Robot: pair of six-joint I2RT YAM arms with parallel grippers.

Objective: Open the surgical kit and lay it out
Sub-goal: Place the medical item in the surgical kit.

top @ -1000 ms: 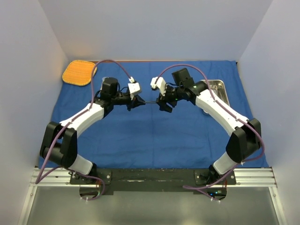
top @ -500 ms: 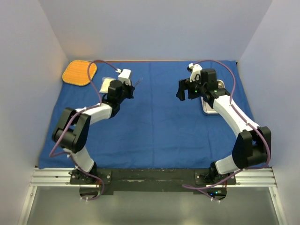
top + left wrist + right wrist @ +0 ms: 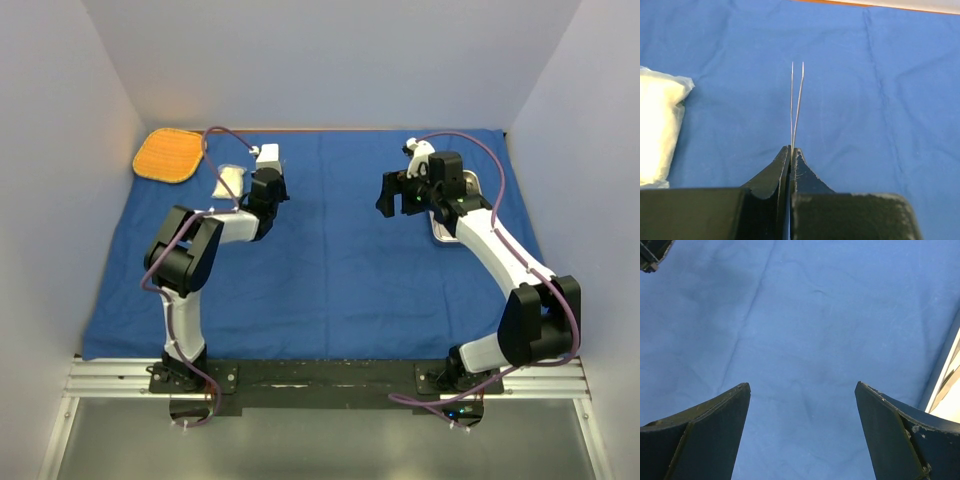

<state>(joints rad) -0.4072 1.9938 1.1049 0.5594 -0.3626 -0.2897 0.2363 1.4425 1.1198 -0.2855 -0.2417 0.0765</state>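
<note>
Here the left tool (image 3: 790, 148) pinches the forceps (image 3: 793, 131), gauze pack (image 3: 657, 130) beside; right tool (image 3: 802, 385) gapes empty.

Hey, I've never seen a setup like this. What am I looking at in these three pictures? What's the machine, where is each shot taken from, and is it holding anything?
These are two robot arms bolted to the near edge of a table, each ending in a two-finger gripper. The wide picture looks down from above and behind them. The other two come from a small camera on each wrist, so you see that arm's own fingers. A blue cloth covers the table. On it lie a white gauze pack and a steel tray, which is partly hidden behind the right arm. An orange mat sits at the far left corner. The left gripper is shut on thin metal forceps. The right gripper is open and empty.
</note>
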